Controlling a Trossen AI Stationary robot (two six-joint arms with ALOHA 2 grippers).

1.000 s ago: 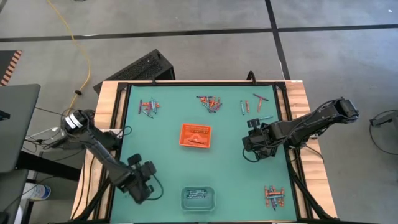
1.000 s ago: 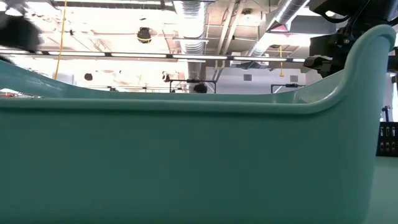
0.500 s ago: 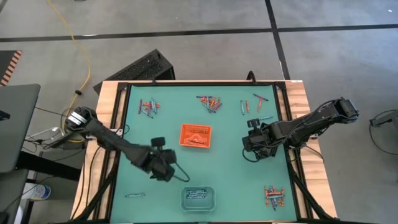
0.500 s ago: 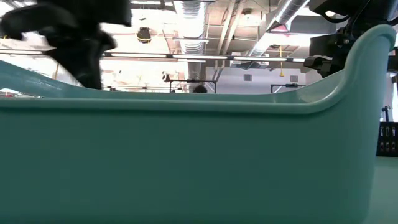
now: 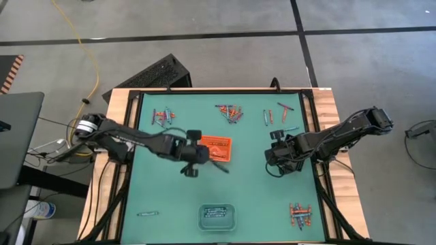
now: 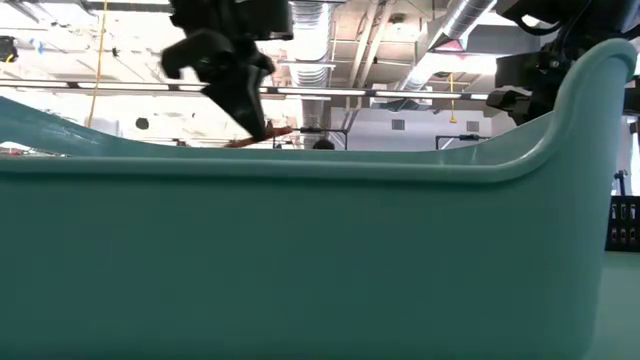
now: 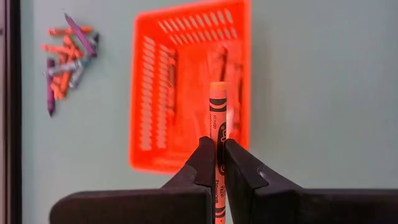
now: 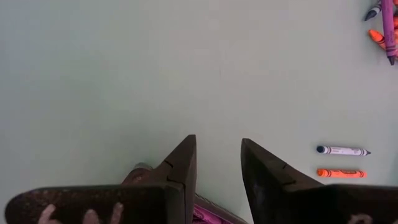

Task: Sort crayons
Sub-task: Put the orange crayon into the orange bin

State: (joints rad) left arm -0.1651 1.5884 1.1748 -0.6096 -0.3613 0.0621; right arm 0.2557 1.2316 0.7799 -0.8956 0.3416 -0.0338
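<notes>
L tool [image 7: 217,163] clamped on orange crayon [image 7: 217,118] near orange tray [image 7: 149,106]; R tool [image 8: 217,163] apart, empty.

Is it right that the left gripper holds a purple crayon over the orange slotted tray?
Not quite: the crayon is orange, not purple, as the left wrist view shows. The left gripper is shut on it over the orange slotted plastic tray.
</notes>
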